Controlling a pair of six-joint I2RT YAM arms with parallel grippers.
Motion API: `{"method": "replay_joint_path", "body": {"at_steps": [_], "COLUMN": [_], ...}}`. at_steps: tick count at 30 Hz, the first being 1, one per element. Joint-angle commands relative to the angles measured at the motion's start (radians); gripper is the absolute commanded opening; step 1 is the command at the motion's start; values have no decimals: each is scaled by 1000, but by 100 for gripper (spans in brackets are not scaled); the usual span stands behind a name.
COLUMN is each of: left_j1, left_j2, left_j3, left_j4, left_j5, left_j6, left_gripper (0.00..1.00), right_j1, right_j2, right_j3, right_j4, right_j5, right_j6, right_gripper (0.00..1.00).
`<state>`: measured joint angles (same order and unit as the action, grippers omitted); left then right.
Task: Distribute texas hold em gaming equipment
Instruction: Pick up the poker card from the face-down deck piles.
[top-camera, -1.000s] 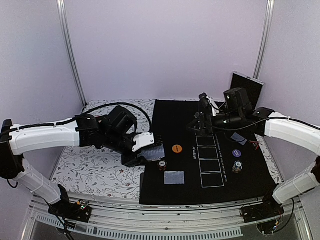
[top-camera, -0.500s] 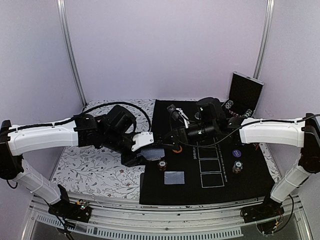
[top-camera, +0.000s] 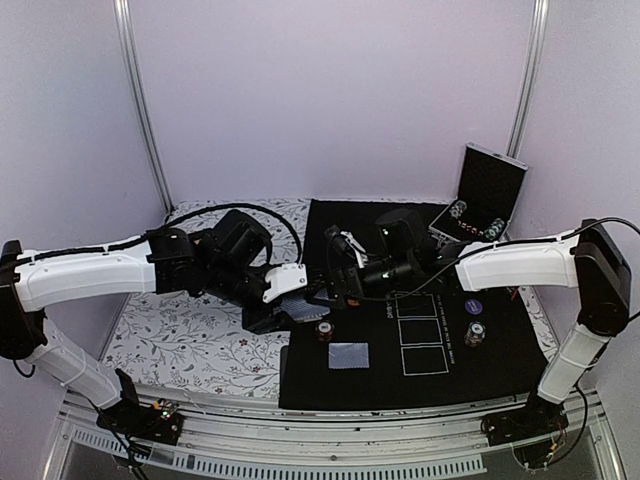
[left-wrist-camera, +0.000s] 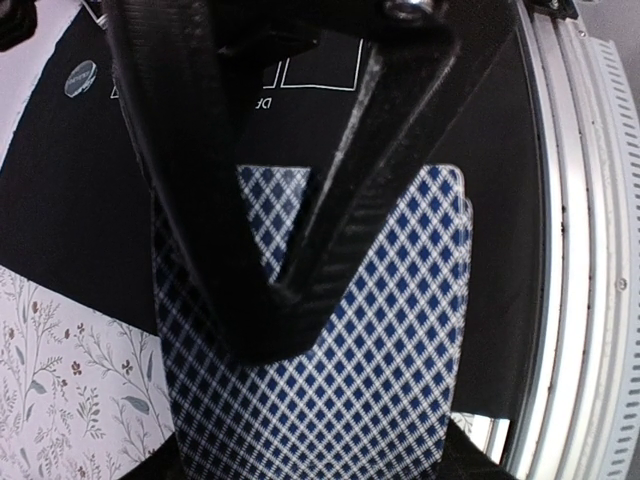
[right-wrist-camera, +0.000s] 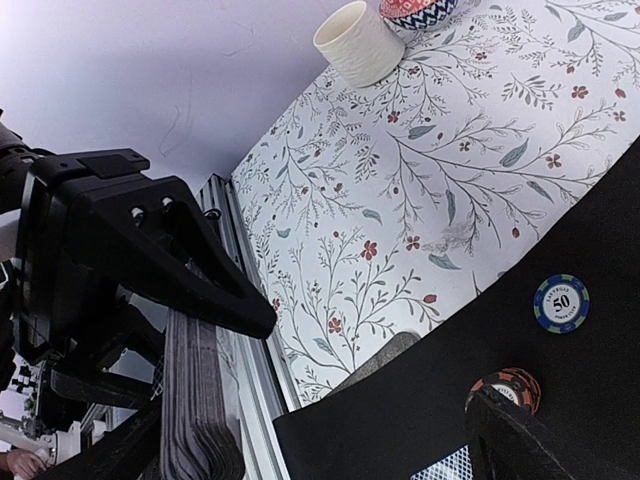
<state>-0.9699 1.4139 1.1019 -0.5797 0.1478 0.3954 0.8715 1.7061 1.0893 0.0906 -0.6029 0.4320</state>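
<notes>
the left tool (top-camera: 292, 305) is grasping a thick deck of playing cards with blue and white diamond backs (left-wrist-camera: 340, 390). its black fingers (left-wrist-camera: 190, 200) are gripping the deck by its edges, and a wide part of the top card is showing free between them. the right tool (top-camera: 337, 278) is released, its jaws standing wide apart and holding nothing. it is hanging just beside the deck, on the far side of the left tool. in the right wrist view the stacked edges of the deck are showing between the left tool's fingers.

on the black felt mat (top-camera: 440, 385) that is covering part of the bench, a single face-down card (top-camera: 348, 355) is lying under and nearer than the right tool. a red and black striped poker chip (top-camera: 325, 330) is sitting between that card and the left tool.

i am judging the cards to be light, thin and smooth, so they are sliding easily on each other, and one card alone is bending with little force. the good place to take hold is the free edge or corner of the top card, away from the left tool's fingers, with a shallow pinch. a deep pinch is risking several cards at once, and a push against the pile is risking to fan it out of the grasp.
</notes>
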Motion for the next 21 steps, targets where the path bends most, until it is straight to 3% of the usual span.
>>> {"method": "replay_joint_path", "body": {"at_steps": [1, 5, 21], "left_j1": [13, 13, 13], "left_j2": [-25, -21, -25], "left_j3": [2, 3, -2], "left_j4": [30, 30, 35], "left_j5": [-2, -12, -21], "left_j6": [-1, -1, 3], "left_gripper": [56, 55, 55], "right_j1": [8, 7, 8], "right_j2": [-34, -64, -134], "right_j3": [-11, -24, -16], "right_j4": [15, -23, -124], "right_j5": [17, 53, 70], "right_j6": [8, 1, -6], "right_gripper": [97, 92, 52]}}
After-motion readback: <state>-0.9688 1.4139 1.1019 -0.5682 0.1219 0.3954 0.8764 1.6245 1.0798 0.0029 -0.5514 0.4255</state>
